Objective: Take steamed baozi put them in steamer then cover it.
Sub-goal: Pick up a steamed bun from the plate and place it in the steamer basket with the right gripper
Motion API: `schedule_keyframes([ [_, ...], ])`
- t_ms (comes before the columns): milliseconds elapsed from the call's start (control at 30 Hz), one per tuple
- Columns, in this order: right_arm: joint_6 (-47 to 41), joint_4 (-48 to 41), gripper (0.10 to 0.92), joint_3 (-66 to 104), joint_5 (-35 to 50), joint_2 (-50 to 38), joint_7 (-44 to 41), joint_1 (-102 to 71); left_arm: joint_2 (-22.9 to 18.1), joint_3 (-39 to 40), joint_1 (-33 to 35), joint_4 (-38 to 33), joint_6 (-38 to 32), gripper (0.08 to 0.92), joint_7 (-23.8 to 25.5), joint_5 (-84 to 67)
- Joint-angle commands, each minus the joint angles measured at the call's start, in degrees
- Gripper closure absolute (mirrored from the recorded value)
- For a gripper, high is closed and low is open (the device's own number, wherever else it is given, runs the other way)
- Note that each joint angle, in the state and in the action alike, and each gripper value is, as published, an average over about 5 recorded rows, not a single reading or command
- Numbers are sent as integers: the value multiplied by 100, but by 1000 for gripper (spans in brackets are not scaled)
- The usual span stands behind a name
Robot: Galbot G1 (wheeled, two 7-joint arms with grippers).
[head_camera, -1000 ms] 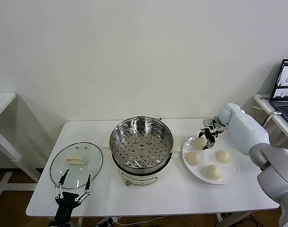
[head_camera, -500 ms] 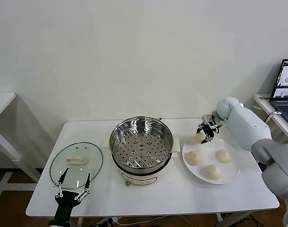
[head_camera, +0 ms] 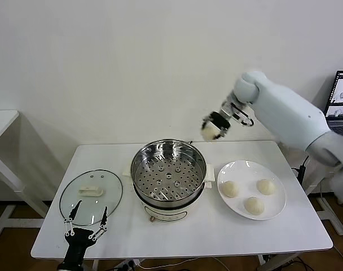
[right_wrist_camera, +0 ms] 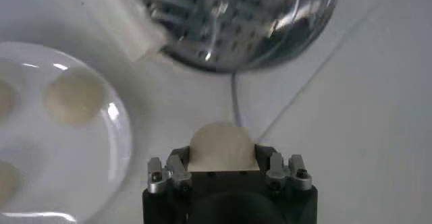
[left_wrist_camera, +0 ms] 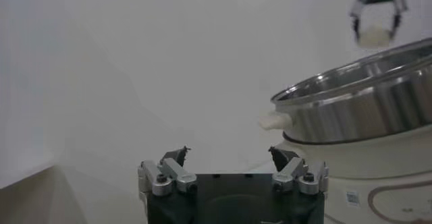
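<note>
My right gripper (head_camera: 212,129) is shut on one steamed baozi (head_camera: 210,130), a cream-white bun held in the air above the back right rim of the steamer (head_camera: 139,164). In the right wrist view the bun (right_wrist_camera: 221,146) fills the jaws, with the steamer (right_wrist_camera: 236,9) below and beyond it. The steel pot's perforated floor is bare. Three more baozi (head_camera: 230,188) (head_camera: 265,186) (head_camera: 253,205) lie on the white plate (head_camera: 245,169) to the right. The glass lid (head_camera: 91,195) lies flat on the table at the left. My left gripper (head_camera: 87,223) stands open at the lid's near edge, holding nothing.
The steamer sits on a cream cooker base (head_camera: 160,214) in the middle of the white table (head_camera: 216,234). A laptop (head_camera: 342,104) stands on a side table at the far right. Another white table (head_camera: 2,121) is at the far left.
My right gripper closed on a baozi at the plate's back, then rose and moved left with it to above the steamer's back right rim. The left arm stayed still.
</note>
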Motion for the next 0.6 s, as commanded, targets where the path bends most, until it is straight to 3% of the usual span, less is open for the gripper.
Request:
schedule_keyframes([
  [33, 515, 1813, 355, -861, 369, 193, -146, 868, -20, 27, 10, -14, -14, 177, -8, 3],
  [167, 565, 1909, 355, -979, 58, 329, -124, 459, -19, 36, 7, -33, -11, 177, -11, 1],
  [600, 918, 921, 346, -872, -1130, 1002, 256, -442, -22, 12, -25, -12, -12, 177, -42, -29],
])
